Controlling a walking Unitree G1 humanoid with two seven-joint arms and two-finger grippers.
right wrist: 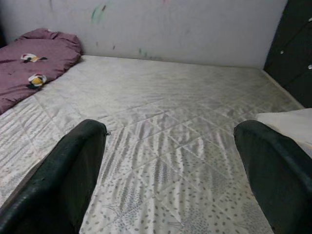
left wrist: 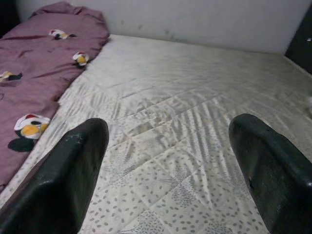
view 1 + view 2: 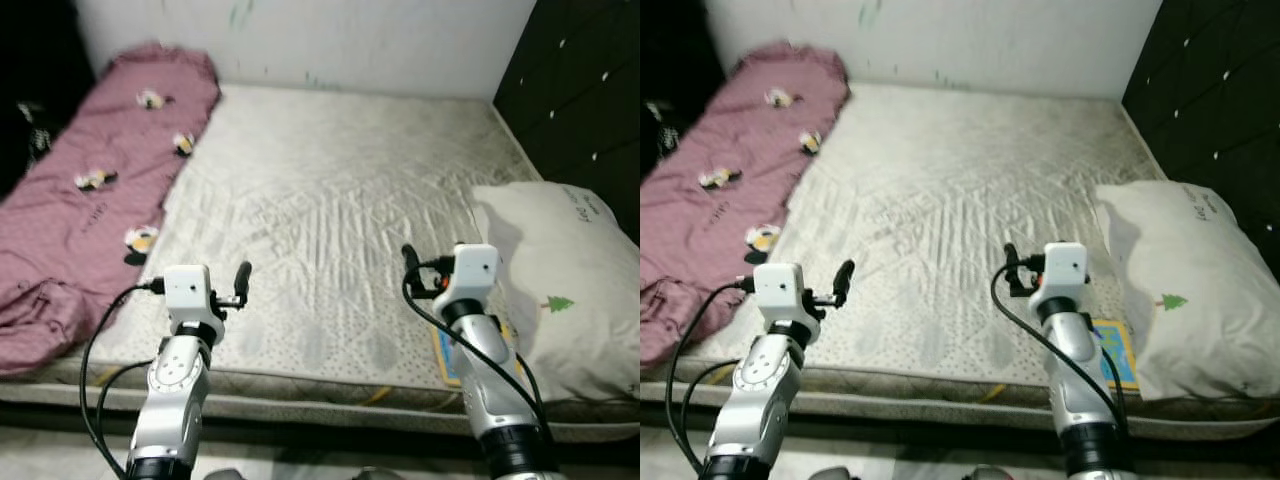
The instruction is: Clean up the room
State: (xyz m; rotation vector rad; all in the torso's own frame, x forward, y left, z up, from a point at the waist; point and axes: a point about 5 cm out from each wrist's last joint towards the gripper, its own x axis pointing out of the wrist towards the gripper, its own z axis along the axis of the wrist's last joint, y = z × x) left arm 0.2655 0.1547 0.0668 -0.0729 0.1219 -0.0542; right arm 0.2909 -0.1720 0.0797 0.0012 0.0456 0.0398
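A bare quilted mattress (image 3: 330,200) lies in front of me. Along its left side sprawls a crumpled maroon blanket (image 3: 90,190) with small penguin prints. A white pillow (image 3: 565,290) with a green tree print rests at the right edge. My left gripper (image 3: 240,282) hovers open over the mattress's near left part, beside the blanket, with nothing between its fingers (image 2: 78,161). Near the pillow, over the near right part, my right gripper (image 3: 408,262) is likewise open and holds nothing, as the right wrist view shows around its fingers (image 1: 78,161).
A flat blue and yellow item (image 3: 446,356) pokes out from under the pillow's near corner, below my right arm. A black tufted headboard (image 3: 580,100) stands on the right. A pale wall (image 3: 350,40) closes the far side. The mattress's front edge (image 3: 300,405) is just before me.
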